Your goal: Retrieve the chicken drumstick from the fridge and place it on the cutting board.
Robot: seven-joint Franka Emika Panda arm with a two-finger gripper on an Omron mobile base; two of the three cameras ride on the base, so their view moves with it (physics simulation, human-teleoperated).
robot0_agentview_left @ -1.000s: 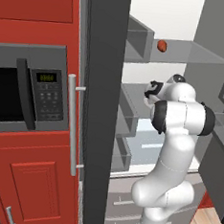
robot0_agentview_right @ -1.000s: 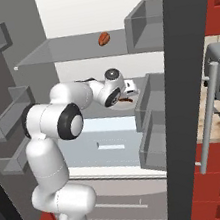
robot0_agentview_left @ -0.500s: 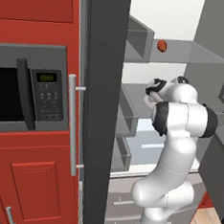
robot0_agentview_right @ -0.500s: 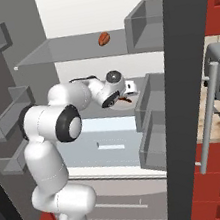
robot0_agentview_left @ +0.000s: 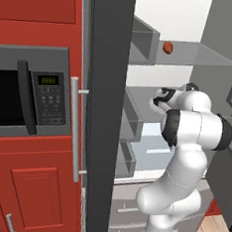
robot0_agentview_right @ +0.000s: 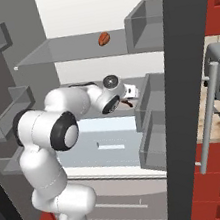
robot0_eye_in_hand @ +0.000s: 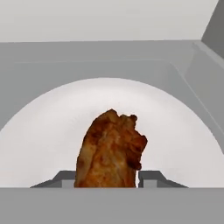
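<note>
Inside the fridge (robot0_agentview_right: 86,14), the drumstick (robot0_eye_in_hand: 110,151) lies on a white plate (robot0_eye_in_hand: 39,140), flanked closely by the gripper (robot0_eye_in_hand: 107,179) fingers, which appear closed on it. It is judged light, firm and greasy, so its thick middle is best gripped.

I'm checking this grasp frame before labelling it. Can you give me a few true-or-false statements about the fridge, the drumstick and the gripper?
1. The fridge door is closed. False: it stands open.
2. The drumstick sits between the fingertips, over a white plate. True.
3. A small orange-brown lump lies on the upper glass shelf. True.
4. The gripper reaches for that upper shelf. False: it works at the shelf below.
5. A microwave is set in the red cabinets beside the fridge. True.
</note>
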